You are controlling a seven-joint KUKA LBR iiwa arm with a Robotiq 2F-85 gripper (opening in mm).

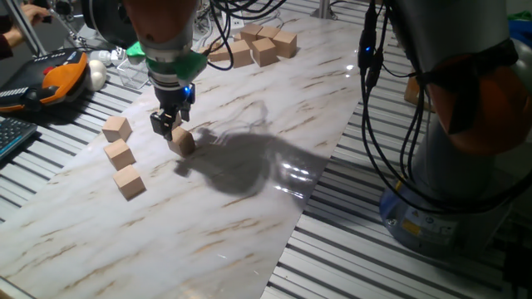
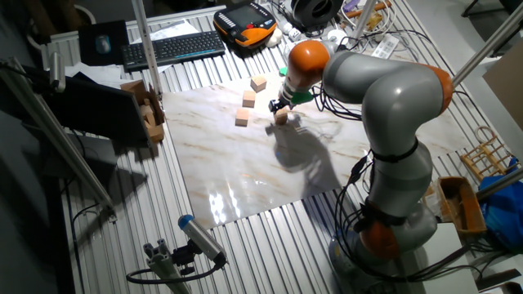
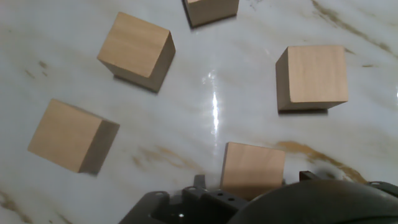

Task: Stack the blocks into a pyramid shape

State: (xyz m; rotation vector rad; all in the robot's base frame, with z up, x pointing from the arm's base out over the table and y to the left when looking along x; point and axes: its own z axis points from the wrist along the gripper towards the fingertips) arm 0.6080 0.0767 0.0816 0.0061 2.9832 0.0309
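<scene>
**Gripper down at 1 cube, 3 more in a loose row beside it**

On the marble board [image 1: 249, 208], 5 tan blocks lie singly: 3 in a row [image 1: 120, 154] well off to one side of the jaws, 1 more near them, and 1 block [image 1: 182, 142] right at the fingertips. The gripper [image 1: 169, 123] stands over this block, touching or nearly so; the jaws are open and do not clasp it. A further cluster of cubes [image 1: 262, 43] sits far beyond the jaws at the board's end. No stepped heap stands.

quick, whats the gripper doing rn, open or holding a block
Gripper: low over the marble board, right at a block. The fingers are open, not shut on it.
</scene>
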